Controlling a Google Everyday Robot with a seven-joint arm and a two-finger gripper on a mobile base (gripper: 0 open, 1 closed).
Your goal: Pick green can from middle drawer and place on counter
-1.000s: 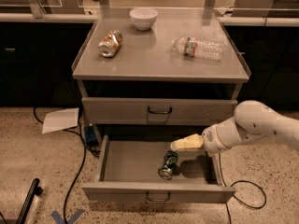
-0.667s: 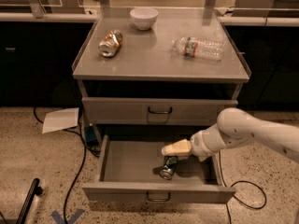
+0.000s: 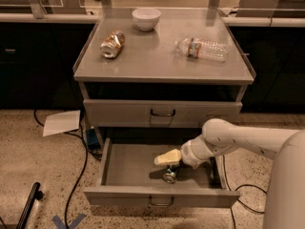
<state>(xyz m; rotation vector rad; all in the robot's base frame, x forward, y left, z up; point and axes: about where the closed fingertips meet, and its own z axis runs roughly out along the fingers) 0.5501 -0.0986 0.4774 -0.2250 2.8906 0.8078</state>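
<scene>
**Reach stage: can not yet lifted**

The broad flat grey metal counter (image 3: 157, 63), well above the gripper (image 3: 167, 157), holds no green can, so lifting and placing remain. The wide grey metal middle drawer (image 3: 126, 168) stands open under the gripper. Gripper wide or narrow: cannot tell. The small dark green drink can (image 3: 169, 174) rests on the drawer floor just beneath the gripper. Count: one green can, one dented copper can (image 3: 112, 44), one clear plastic bottle (image 3: 202, 48), one white bowl (image 3: 146, 18).

The green can (image 3: 169, 174) lies, apparently on its side, in the open middle drawer (image 3: 128, 168), gripper (image 3: 161, 160) just above.
</scene>
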